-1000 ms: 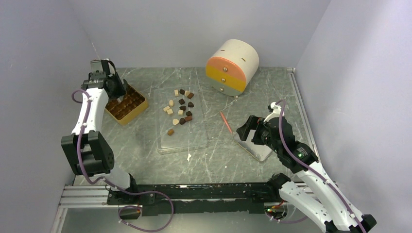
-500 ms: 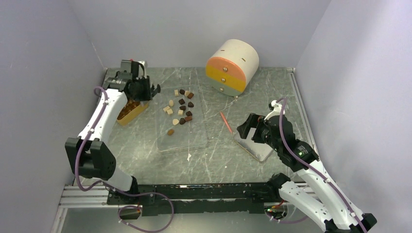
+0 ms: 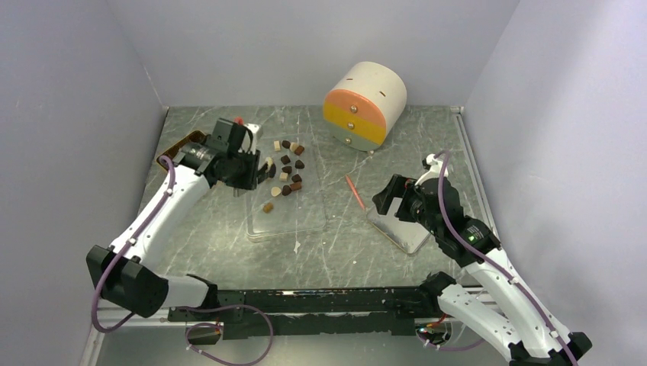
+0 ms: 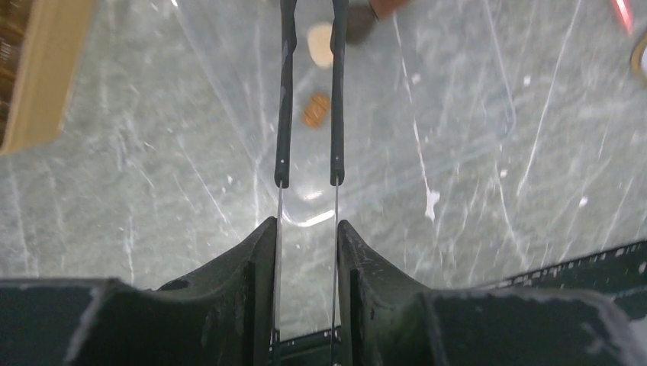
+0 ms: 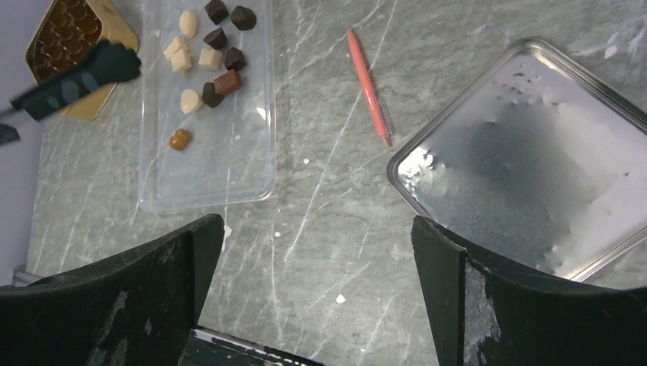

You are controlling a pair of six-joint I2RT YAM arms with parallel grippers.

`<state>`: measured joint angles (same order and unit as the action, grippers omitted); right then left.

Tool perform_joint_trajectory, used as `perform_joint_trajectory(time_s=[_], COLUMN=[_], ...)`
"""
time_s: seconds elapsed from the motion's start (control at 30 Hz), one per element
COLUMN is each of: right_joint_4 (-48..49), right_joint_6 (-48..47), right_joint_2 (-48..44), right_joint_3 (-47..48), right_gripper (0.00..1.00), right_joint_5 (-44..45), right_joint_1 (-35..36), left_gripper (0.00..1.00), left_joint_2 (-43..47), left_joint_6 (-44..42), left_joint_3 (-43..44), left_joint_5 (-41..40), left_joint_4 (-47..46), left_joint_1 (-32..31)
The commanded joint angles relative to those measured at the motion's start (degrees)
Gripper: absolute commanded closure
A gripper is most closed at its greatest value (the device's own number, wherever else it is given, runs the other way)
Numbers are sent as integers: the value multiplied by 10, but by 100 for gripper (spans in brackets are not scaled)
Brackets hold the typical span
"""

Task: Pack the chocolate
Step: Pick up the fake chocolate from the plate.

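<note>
The chocolate (image 5: pixel 207 57) lies loose on 1 clear tray (image 5: pixel 206 183) at the middle of the table (image 5: pixel 328 191). 12 pieces show in the right wrist view: 5 cream, 5 dark, 2 mid-brown. The left gripper (image 4: pixel 311 23) hangs over that tray, its 2 thin fingers a narrow gap apart, with nothing between them where they show. The right gripper (image 5: pixel 317 229) is spread wide and empty, beside 1 silver tin (image 5: pixel 526 152). 1 orange-red stick (image 5: pixel 368 84) lies between tray and tin. 1 golden box (image 4: pixel 46 84) sits left of the tray.
</note>
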<state>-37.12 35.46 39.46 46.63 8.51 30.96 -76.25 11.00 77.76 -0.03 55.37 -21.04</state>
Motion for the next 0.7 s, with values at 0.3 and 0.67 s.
perform_joint_trajectory(time_s=[0.3,0.67], right_joint_4=[22,9], right_joint_6=[4,7], right_joint_2=[1,-12], right_joint_3=[18,19], right_gripper=[1,1], right_joint_5=[0,5], right_joint_1=[2,2], left_gripper=[64,63], left_joint_2=[74,59], left_joint_6=[13,3], left_joint_3=[-60,-113], left_joint_5=[-21,-18], left_joint_4=[88,43], left_joint_1=[-72,-74])
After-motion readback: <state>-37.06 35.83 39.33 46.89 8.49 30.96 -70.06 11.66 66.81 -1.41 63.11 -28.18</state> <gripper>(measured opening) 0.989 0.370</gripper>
